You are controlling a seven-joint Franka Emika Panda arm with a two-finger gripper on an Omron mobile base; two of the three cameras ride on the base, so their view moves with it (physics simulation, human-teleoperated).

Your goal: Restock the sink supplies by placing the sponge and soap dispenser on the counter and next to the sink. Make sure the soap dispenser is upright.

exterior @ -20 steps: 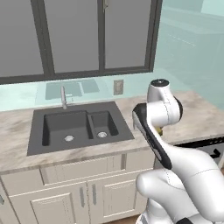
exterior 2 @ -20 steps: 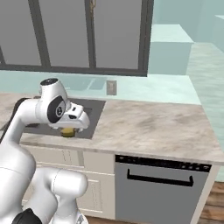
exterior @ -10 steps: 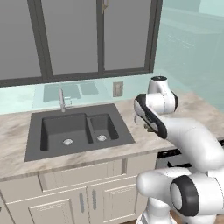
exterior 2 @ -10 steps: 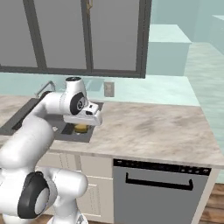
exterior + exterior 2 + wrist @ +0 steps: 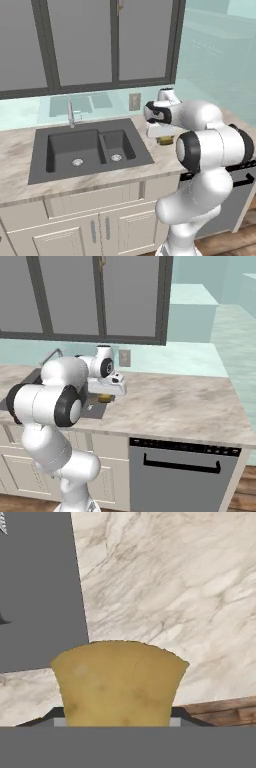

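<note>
Now the fingers point(image 5: 165, 138) grip the sponge point(image 5: 119, 684) (yellow-olive) above the surface point(image 5: 170, 406), just beside the sink point(image 5: 85, 147).

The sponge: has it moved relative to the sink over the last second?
Yes. The sponge was carried from the front counter edge back along the sink's right rim, toward the wall.
</note>
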